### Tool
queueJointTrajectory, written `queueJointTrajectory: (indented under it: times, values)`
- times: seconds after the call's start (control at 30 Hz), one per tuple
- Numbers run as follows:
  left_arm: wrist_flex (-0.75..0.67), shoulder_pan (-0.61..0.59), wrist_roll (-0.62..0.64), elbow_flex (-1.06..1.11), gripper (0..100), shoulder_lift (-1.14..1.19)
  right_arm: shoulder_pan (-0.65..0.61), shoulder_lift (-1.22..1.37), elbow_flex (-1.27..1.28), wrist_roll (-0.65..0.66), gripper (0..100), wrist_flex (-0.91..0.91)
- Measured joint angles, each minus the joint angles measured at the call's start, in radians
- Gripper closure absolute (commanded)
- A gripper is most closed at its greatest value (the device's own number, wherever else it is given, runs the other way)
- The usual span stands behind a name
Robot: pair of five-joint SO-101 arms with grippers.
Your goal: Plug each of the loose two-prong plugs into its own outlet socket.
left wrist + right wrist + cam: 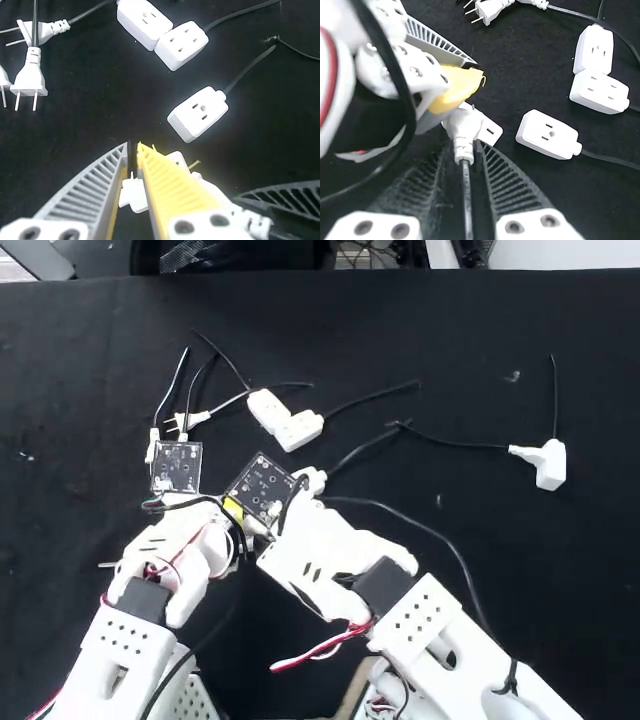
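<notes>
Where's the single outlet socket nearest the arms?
High view: the single outlet socket lies near table centre beside the right gripper, with the paired sockets beyond.

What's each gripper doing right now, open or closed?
Left gripper: closed on a small white outlet socket.
Right gripper: closed on a white plug.

A black cloth (90,330) covers the bench from edge to edge, lightly creased and dusted with lint: a pale speck (513,375) toward the far right, a fainter fleck (28,455) near the left edge. Beyond the far edge sit a pale grey strip (35,258) at the left corner, dark tangled shapes (370,252) in the middle, too cut off to name, and a white surface (565,252) at the right
</notes>
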Motion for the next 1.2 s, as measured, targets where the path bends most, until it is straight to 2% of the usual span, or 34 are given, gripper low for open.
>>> queueJointTrajectory:
  times: [0.3,0.47,0.6,0.67,0.77,0.87,0.97,1.2]
  values:
    - [0.000,-0.011,0.000,0.000,95,0.000,0.000,0.000,0.000,0.000,98.8,0.000]
    - [0.057,-0.181,-0.002,-0.051,95,0.005,0.068,0.000,0.000,0.000,98.8,0.017]
    - [0.209,-0.400,-0.020,-0.167,95,0.008,0.089,0.000,-0.032,0.037,98.8,0.114]
    - [0.318,-0.493,-0.112,-0.210,95,0.015,0.095,0.000,-0.064,0.071,98.8,0.172]
    - [0.471,-0.589,-0.344,-0.207,95,0.015,0.095,0.000,-0.123,0.129,98.8,0.255]
    - [0.491,-0.672,-0.545,-0.127,95,0.015,0.095,0.002,-0.210,0.196,98.8,0.334]
    - [0.448,-0.704,-0.600,-0.043,95,0.015,0.094,0.068,-0.324,0.265,98.8,0.425]
    - [0.413,-0.707,-0.615,0.061,95,0.015,0.094,0.385,-0.575,0.321,98.8,0.603]
